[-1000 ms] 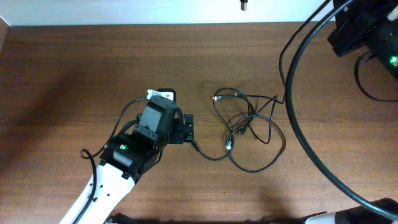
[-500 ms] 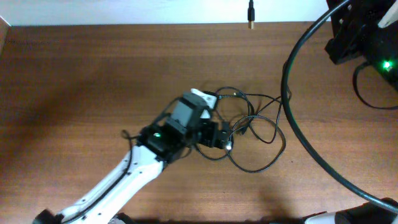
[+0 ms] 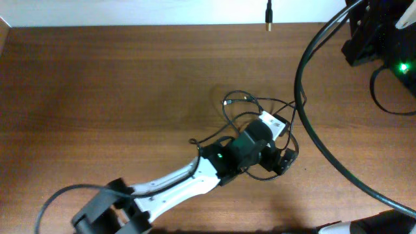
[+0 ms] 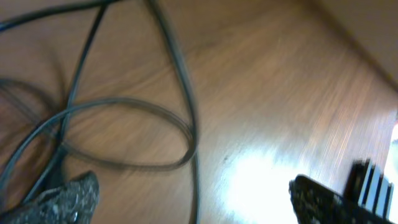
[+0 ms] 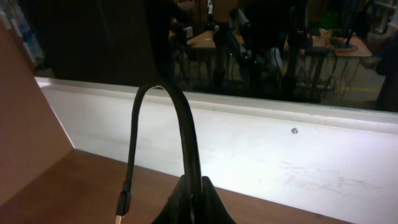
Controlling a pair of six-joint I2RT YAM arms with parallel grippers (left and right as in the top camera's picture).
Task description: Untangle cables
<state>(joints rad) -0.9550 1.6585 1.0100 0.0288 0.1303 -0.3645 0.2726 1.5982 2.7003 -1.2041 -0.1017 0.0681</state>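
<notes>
Wood-grain table (image 3: 97,84) fills my overhead feed, with a white wall strip along its far edge. The cables (image 3: 247,97) lie right of centre as a loose tangle of thin black loops, and the left arm reaches in from the lower left so that the left gripper (image 3: 281,161) sits over the tangle's lower right part. On the left wrist feed I see its two fingertips (image 4: 62,199) far apart at the bottom corners, nothing between them but tabletop and one strand of the cables (image 4: 176,62) running down through the gap; a flat loop lies just beyond. The picture is blurred.

On the right wrist feed the right gripper (image 5: 194,202) has its fingers pressed together on a cord (image 5: 189,137), which arches up and over to the left and hangs down to a plug end (image 5: 123,205). Overhead, that gold-tipped plug (image 3: 268,16) shows at the top edge, well apart from the tangle. A thick arm wire (image 3: 305,117) sweeps past the tangle's right side.
</notes>
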